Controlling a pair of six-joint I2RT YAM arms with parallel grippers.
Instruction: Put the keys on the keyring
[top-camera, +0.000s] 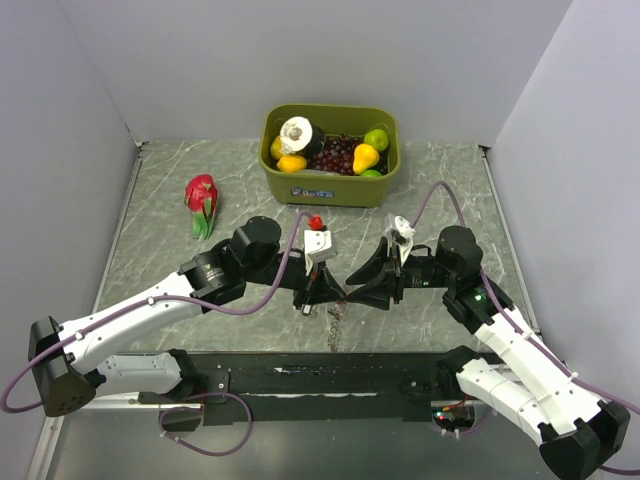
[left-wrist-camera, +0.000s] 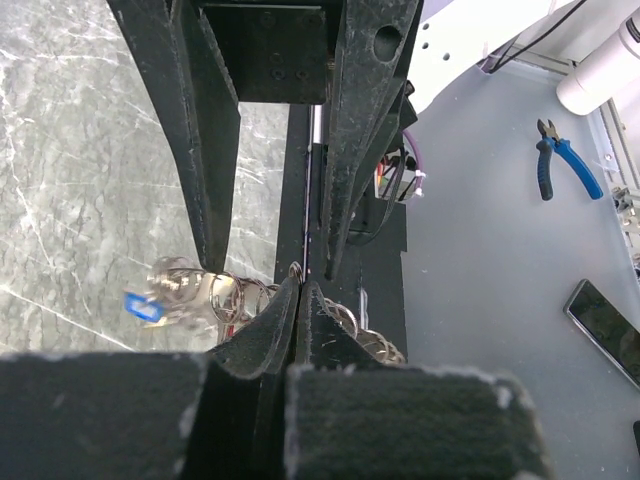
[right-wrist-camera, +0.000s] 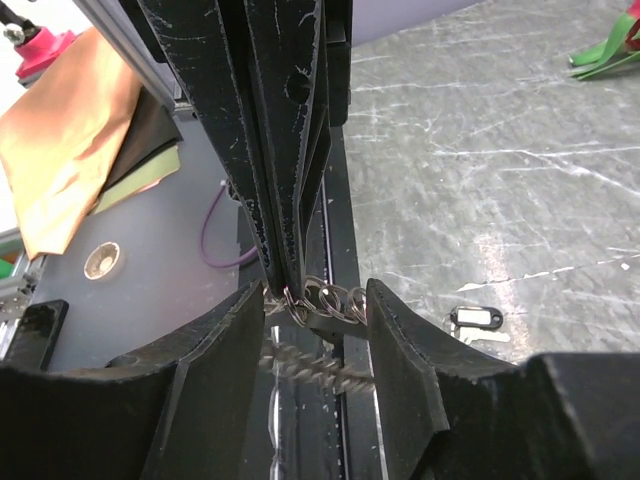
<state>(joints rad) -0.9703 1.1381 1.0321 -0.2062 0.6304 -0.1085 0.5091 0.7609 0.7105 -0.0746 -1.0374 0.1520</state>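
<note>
both over open table (top-camera: 170, 235), edges far: left pincer (left-wrist-camera: 300, 285) pinching keyring (right-wrist-camera: 325, 298), right pincer (right-wrist-camera: 315, 292) spread abt it.

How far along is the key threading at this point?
Done: the left gripper is clamped on the keyring. A blurred blue key hangs beside its coils; whether it is threaded is unclear. In hand: the right gripper has open jaws either side of the ring. Left: the black key lies on the table.
</note>
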